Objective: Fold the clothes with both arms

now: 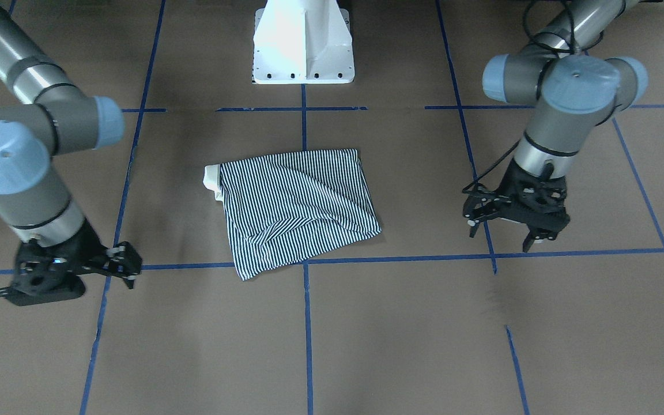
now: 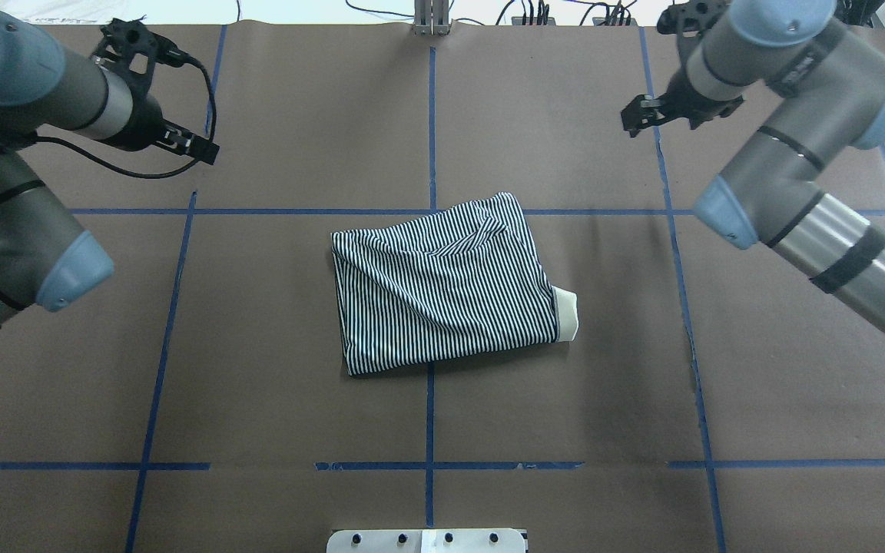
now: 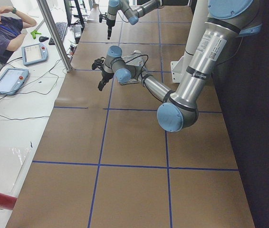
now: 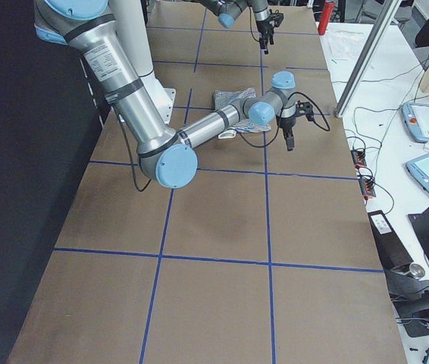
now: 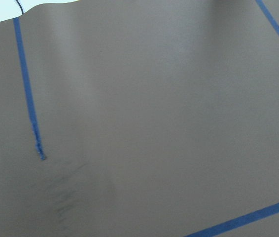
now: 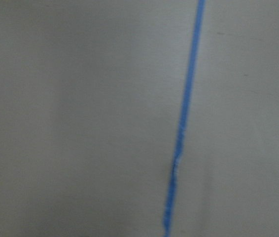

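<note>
The striped polo shirt lies folded into a rough rectangle at the middle of the table, also in the overhead view. Its cream collar sticks out on the robot's right side. My left gripper hangs above the paper well to the shirt's left, with the fingers spread and empty; in the overhead view it is at the far left. My right gripper is low over the table well to the shirt's right, open and empty, and it shows far right in the overhead view. Both wrist views show paper and tape, the left one also a white bench edge and a cable.
Brown paper with blue tape lines covers the table. The white pedestal base stands at the robot's edge. An operator sits at a side bench with tablets and cables, beyond a metal post.
</note>
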